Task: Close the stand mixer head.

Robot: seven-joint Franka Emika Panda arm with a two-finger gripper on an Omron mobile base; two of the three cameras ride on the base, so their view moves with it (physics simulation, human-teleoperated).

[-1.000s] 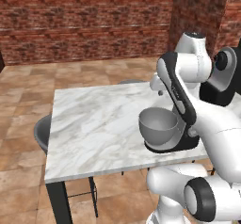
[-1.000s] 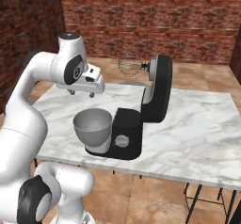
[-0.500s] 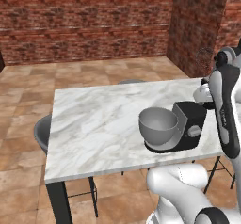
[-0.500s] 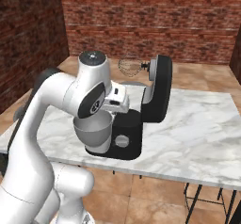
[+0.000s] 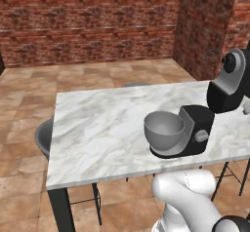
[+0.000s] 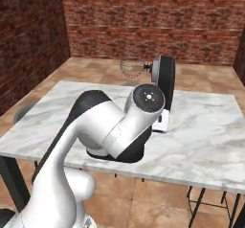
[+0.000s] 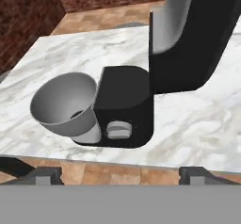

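The stand mixer head (image 5: 228,84) is tilted up and back on its hinge, standing nearly upright above the rear of the black base column (image 5: 196,128). Its grey side panel (image 7: 181,11) shows in the hand view, just ahead of the gripper (image 7: 120,175) and to the upper right of that view. The wire whisk (image 6: 131,67) points out sideways from the raised head, well above the mixing bowl (image 5: 164,129).

The grey bowl sits on the mixer's foot, ahead of the gripper and to the left in the hand view, with the base column and its small grey knob (image 7: 118,130) straight ahead. The gripper hangs in front of the mixer, touching nothing; its two fingertips (image 7: 46,175) stand wide apart. The mixer rests on a white marble table (image 5: 102,128).
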